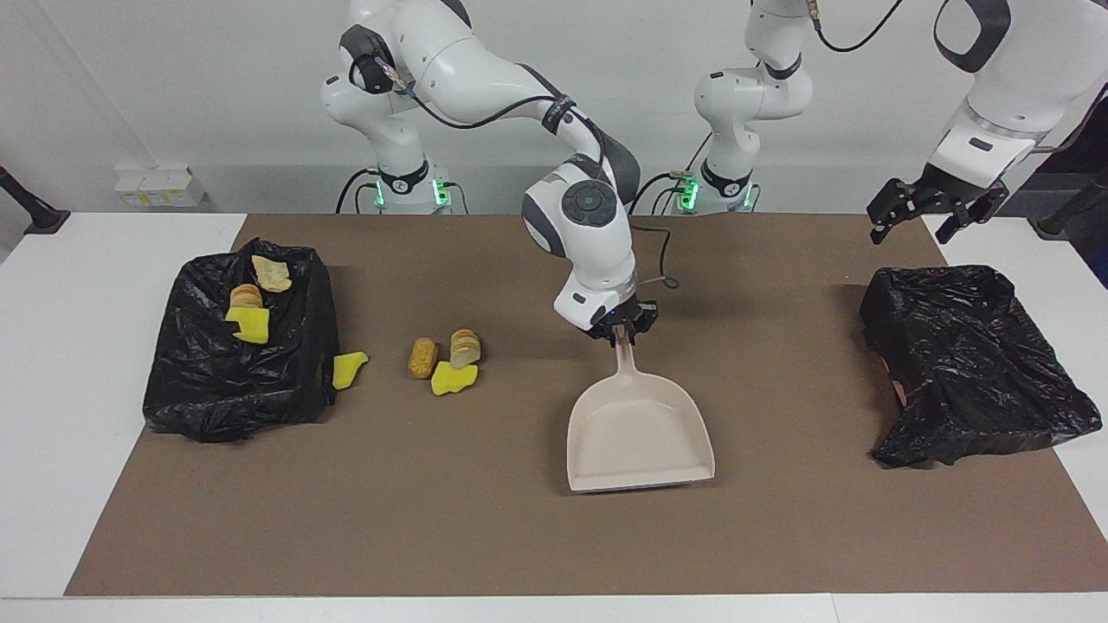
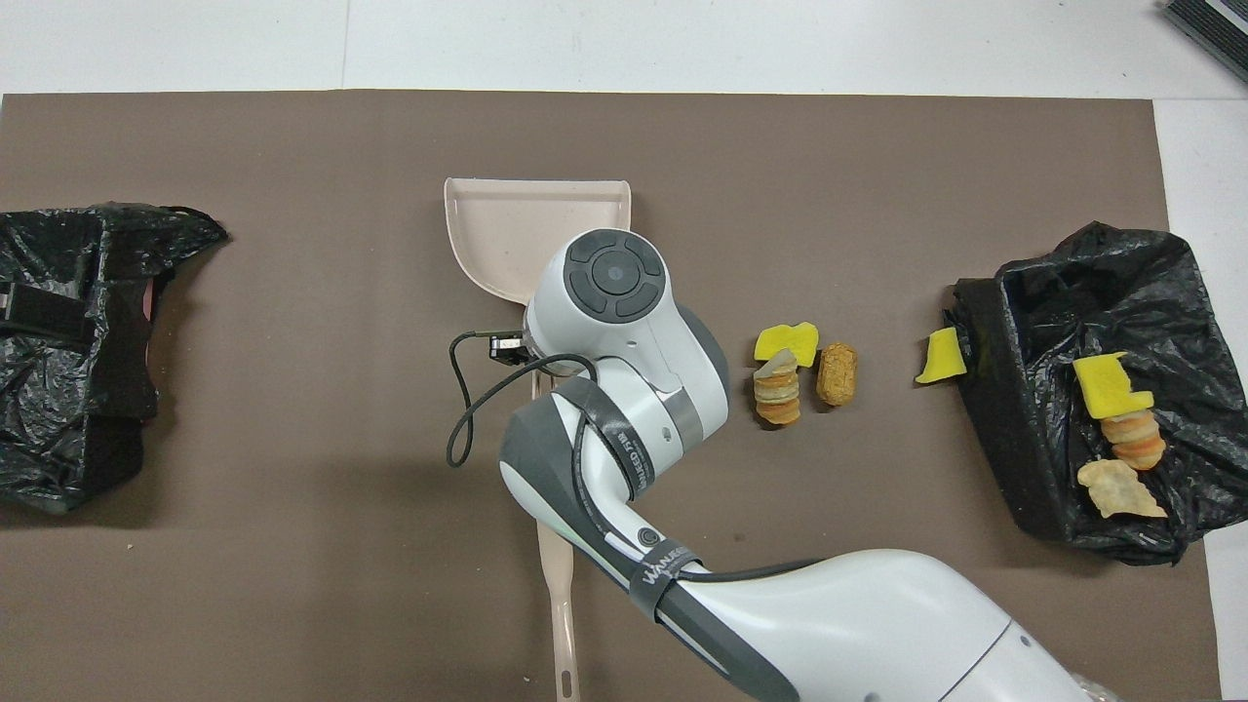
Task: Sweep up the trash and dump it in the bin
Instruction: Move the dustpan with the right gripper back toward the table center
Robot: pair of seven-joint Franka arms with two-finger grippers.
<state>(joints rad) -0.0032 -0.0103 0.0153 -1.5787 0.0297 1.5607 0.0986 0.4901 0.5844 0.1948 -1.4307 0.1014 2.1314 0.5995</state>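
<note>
Brown matting [image 1: 779, 536] covers most of the white table [image 1: 52, 415], and its broadest bare stretches lie around the right gripper [image 1: 620, 332]: one wide band runs from it toward the left arm's end, another lies between the dustpan's lip and the table's edge farthest from the robots. Two black bin bags bound that room. One bag [image 1: 969, 363] sits at the left arm's end, well apart from the right gripper, with the left gripper [image 1: 926, 218] hanging high over its middle, fingers spread wide and holding nothing while that arm waits. The other bag [image 1: 238, 355] lies at the right arm's end, also well apart from the right gripper.

Next in size, the pale dustpan [image 1: 639, 433] hangs from the right gripper, whose fingers are clamped tight on its handle; the pan's open lip points away from the robots. A brush [image 2: 558, 595] lies under the right arm in the overhead view, its handle end toward the robots.

Smallest is the trash. Three scraps [image 1: 446, 359] sit together on the mat between the right gripper and the right-end bag: two tan chunks and a yellow piece. One yellow scrap [image 1: 348, 369] rests against that bag's edge, and three more [image 1: 251, 303] lie on top of the bag.
</note>
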